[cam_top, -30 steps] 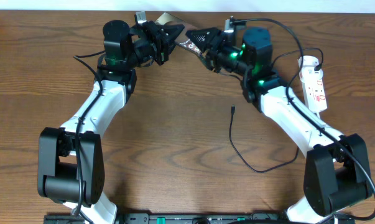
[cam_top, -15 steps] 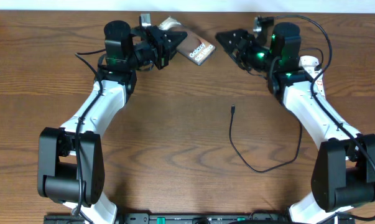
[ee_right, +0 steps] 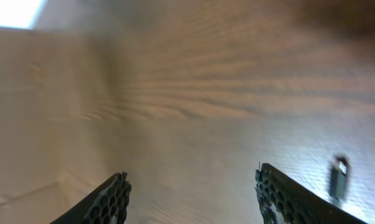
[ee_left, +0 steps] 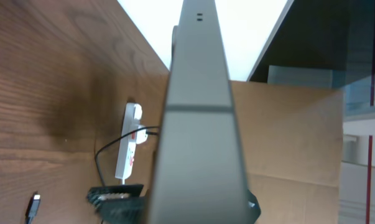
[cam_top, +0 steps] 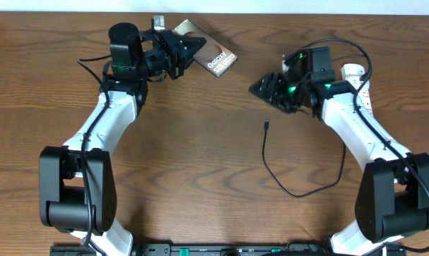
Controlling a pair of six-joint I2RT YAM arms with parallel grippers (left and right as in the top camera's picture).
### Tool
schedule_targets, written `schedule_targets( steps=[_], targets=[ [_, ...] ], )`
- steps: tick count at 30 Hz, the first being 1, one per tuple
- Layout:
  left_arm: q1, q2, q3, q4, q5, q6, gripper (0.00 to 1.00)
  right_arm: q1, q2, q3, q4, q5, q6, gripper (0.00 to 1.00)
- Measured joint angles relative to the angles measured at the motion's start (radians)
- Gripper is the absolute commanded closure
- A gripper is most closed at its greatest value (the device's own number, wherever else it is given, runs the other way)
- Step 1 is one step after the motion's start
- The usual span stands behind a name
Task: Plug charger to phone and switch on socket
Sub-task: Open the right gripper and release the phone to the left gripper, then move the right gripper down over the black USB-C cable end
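Phone: phone [cam_top: 213, 57] gripped at one end by the left tool [cam_top: 190, 48], lettered face up, held diagonally in the air near the far edge of the surface [cam_top: 186, 156]; seen edge-on in the left wrist view.
Left tool: clenched on the phone.
Charger: charger [cam_top: 267, 128] lies loose in a curve on the surface, tip near the centre, touching neither tool.
Right tool: right tool [cam_top: 265, 88] released, nothing between its fingers, near the tip but apart from it.
Socket: socket [cam_top: 366, 99] at the right edge, partly under the right arm.
Surface: brown wood grain.
Room: white wall [ee_left: 147, 25] beyond the far edge; brown cardboard [ee_left: 287, 137] past the socket.
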Motion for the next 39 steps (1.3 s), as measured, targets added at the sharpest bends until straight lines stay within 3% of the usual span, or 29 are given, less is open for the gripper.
schedule_targets(
  steps=[5, 15, 27, 39],
  targets=[
    [0.000, 0.000, 0.000, 0.000, 0.013, 0.004, 0.93, 0.048, 0.000, 0.042, -0.159, 0.103, -0.056, 0.41],
    [0.000, 0.000, 0.000, 0.001, 0.026, 0.011, 0.93, 0.135, 0.003, 0.093, -0.347, 0.325, -0.061, 0.61],
    [0.000, 0.000, 0.000, 0.001, 0.036, 0.011, 0.93, 0.136, 0.156, 0.093, -0.356, 0.377, -0.053, 0.66],
    [0.000, 0.000, 0.000, 0.000, 0.038, 0.011, 0.93, 0.136, 0.161, 0.093, -0.363, 0.417, -0.054, 0.66]
  ],
)
